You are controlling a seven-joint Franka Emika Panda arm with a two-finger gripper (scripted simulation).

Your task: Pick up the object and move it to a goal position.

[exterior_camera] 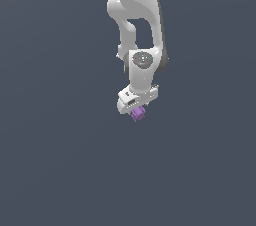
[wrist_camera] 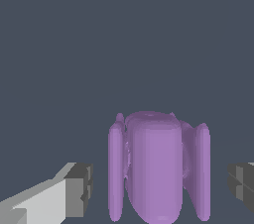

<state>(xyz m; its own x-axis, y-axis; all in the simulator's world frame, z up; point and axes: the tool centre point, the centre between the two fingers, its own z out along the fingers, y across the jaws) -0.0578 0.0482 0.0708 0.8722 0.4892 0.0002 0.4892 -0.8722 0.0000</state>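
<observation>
The purple object (wrist_camera: pixel 158 171), its long axis lying across the wrist camera's line of sight, sits between the fingers (wrist_camera: pixel 74 191) of the gripper (exterior_camera: pixel 136 111), a gap showing on each side.

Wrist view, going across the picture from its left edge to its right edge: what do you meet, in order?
One gripper finger, a gap, the purple object, another gap, the other gripper finger. Neither finger touches the object.

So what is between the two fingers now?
The purple object stands between the fingers, with a bare gap on each side; the wrist view shows it. The gripper is open.
</observation>
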